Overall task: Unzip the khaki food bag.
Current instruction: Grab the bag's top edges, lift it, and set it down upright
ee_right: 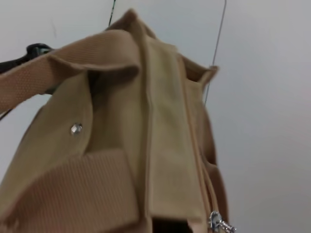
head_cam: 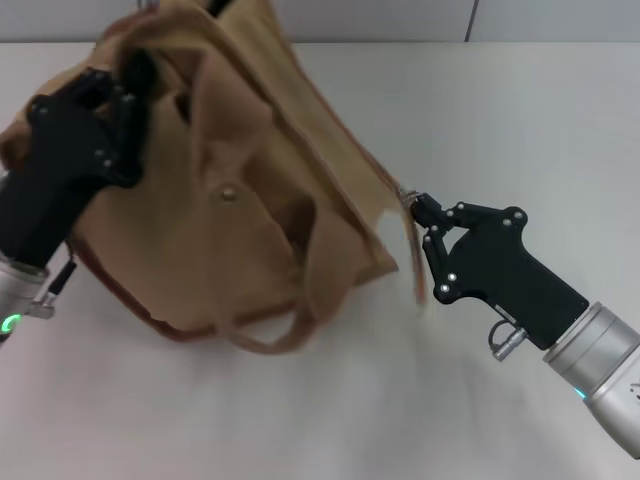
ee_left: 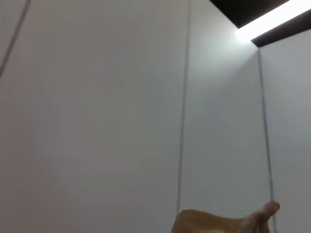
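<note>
The khaki food bag (head_cam: 250, 200) is tilted on the white table, its brown-trimmed base toward my left arm, with the metal snap (head_cam: 229, 193) facing up. One wide handle (head_cam: 268, 338) hangs at the front. My left gripper (head_cam: 128, 85) is shut on the bag's upper left end. My right gripper (head_cam: 422, 212) is pinched on the silver zipper pull (head_cam: 408, 194) at the bag's right end. The right wrist view shows the bag (ee_right: 160, 136), its snap (ee_right: 76, 128) and the pull (ee_right: 219, 224). The left wrist view shows only a tip of the bag (ee_left: 228, 221).
The white table (head_cam: 520, 110) runs to a grey wall at the back. The left wrist view looks up at wall panels (ee_left: 97, 121) and a ceiling light (ee_left: 272, 22). My left arm's black body (ee_right: 33, 49) shows behind the bag in the right wrist view.
</note>
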`<action>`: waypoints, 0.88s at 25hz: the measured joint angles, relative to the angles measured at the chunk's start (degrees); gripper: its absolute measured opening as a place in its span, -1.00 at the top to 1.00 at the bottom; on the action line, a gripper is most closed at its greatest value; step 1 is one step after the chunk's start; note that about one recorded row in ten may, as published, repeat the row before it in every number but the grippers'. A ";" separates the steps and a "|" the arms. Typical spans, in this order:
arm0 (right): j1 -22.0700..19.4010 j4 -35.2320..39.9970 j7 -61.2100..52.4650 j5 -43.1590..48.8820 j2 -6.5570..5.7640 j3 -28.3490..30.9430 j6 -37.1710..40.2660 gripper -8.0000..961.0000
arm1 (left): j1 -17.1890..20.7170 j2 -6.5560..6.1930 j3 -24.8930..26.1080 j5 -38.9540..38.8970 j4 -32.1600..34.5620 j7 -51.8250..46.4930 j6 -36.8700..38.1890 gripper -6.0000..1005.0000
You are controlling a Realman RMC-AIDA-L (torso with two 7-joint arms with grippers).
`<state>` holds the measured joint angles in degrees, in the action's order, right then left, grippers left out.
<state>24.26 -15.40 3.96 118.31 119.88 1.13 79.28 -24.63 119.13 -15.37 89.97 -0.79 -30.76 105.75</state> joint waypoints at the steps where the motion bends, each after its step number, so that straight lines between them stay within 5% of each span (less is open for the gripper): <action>1: -0.07 0.19 0.00 0.00 0.00 -0.02 0.07 0.98 | 0.30 -0.02 0.70 -0.03 -0.09 -0.01 0.02 0.75; 16: -0.18 0.20 -0.58 -0.52 0.00 0.38 -0.52 0.96 | 0.65 -0.04 1.60 -0.02 -0.17 -0.24 -0.29 0.73; 22: 0.24 0.40 -0.18 -0.56 0.00 2.39 -2.54 0.76 | 0.69 -0.04 1.64 -0.01 -0.18 -0.20 -0.38 0.73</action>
<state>24.50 -15.01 3.78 117.75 119.88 3.52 76.74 -23.95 119.09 -13.73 89.97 -0.97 -30.95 105.38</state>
